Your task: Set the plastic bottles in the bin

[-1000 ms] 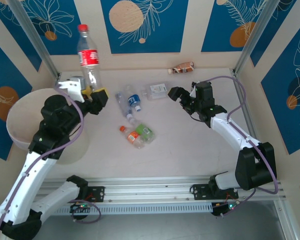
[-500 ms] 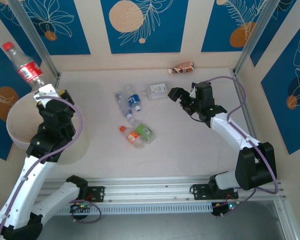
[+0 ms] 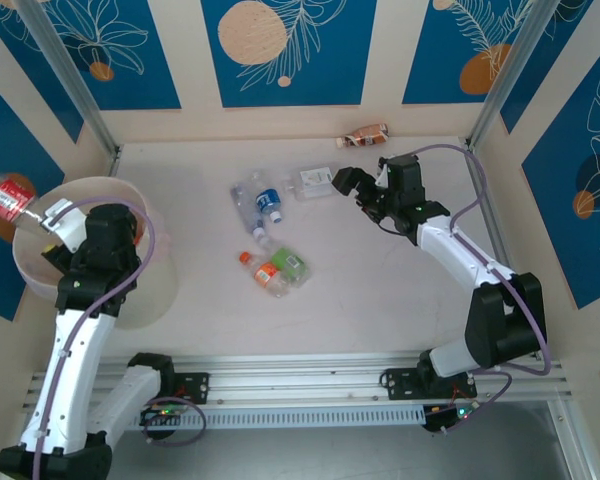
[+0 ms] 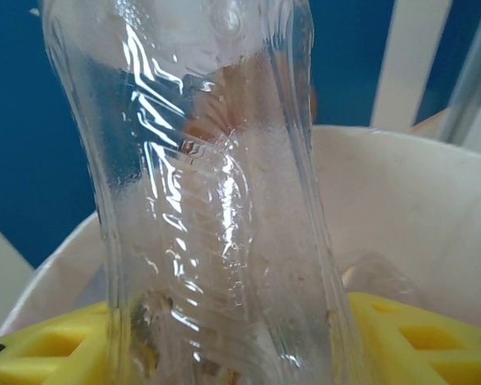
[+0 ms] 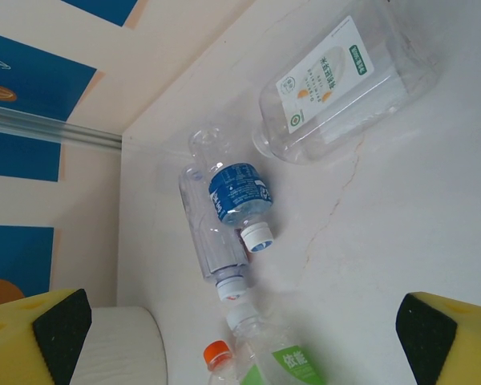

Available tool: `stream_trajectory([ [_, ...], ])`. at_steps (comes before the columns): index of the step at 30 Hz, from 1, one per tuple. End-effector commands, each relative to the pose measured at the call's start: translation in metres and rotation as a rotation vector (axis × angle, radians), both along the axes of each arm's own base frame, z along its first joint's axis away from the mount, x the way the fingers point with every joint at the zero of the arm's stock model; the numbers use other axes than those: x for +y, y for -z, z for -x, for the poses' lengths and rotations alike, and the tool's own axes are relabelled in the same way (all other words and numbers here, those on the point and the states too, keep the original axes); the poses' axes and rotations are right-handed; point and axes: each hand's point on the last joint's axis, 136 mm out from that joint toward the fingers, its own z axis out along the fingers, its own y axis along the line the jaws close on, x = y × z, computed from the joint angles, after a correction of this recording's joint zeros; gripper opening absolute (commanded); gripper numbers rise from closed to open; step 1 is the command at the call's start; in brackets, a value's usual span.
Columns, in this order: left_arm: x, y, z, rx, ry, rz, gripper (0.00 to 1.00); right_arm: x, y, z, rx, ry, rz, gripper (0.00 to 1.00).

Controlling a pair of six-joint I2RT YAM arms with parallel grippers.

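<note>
My left gripper [image 3: 52, 217] is shut on a clear bottle with a red label [image 3: 8, 198], tilted out to the left over the pale round bin [image 3: 148, 290]. In the left wrist view the bottle [image 4: 216, 200] stands between the yellow fingers [image 4: 421, 337], with the bin's wall [image 4: 409, 200] behind it. My right gripper [image 3: 346, 183] hangs open above the table, next to a flat bottle with a white and green label [image 3: 317, 180]. Its wrist view shows that bottle [image 5: 345, 80], a blue-labelled bottle [image 5: 236, 196], a clear one [image 5: 212, 241], a green-labelled one [image 5: 293, 365] and an orange cap [image 5: 218, 353].
A brown bottle [image 3: 364, 135] lies by the back wall. The green-labelled bottle [image 3: 290, 265] and the orange-capped one [image 3: 263, 272] lie mid-table. Metal posts stand at both back corners. The bin's rim [image 5: 120, 345] is at the right wrist view's lower left.
My left arm has swung the red-labelled bottle from upright at the back of the table leftward and tipped it over the bin. My right gripper has shifted slightly toward the back left.
</note>
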Motion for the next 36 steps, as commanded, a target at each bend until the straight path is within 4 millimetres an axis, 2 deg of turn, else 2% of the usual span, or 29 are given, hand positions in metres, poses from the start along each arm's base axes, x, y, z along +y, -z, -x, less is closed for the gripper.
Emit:
stream_trajectory([
  [1,0.012,0.006,0.008,0.015,-0.072,-0.002,0.05,0.01,-0.011,0.0,0.002,-0.032,-0.028,1.0],
  [5,0.02,0.013,0.011,0.058,-0.115,-0.03,0.14,0.007,-0.013,0.0,-0.001,-0.025,-0.014,1.0],
  [9,0.023,0.019,0.011,0.089,-0.139,-0.05,0.3,0.005,-0.014,0.001,-0.006,-0.018,-0.005,1.0],
  [11,0.024,0.018,0.011,0.091,-0.146,-0.051,0.45,0.005,-0.013,0.0,-0.004,-0.019,-0.003,1.0],
  [15,0.025,0.015,0.008,0.094,-0.134,-0.044,0.91,0.004,-0.011,0.0,0.003,-0.015,0.002,1.0],
  [17,0.021,0.012,0.001,0.099,-0.087,-0.024,0.99,0.004,-0.01,0.0,0.004,-0.014,0.007,1.0],
  [29,-0.014,-0.004,-0.035,0.065,0.226,0.091,1.0,0.011,-0.009,-0.009,0.02,-0.018,-0.004,1.0],
  [33,-0.031,-0.002,-0.051,0.042,0.338,0.139,1.0,0.01,-0.006,-0.008,0.027,-0.013,0.005,1.0],
  [36,-0.03,0.006,-0.056,0.045,0.326,0.155,1.0,0.008,-0.004,-0.007,0.03,-0.01,0.016,1.0],
])
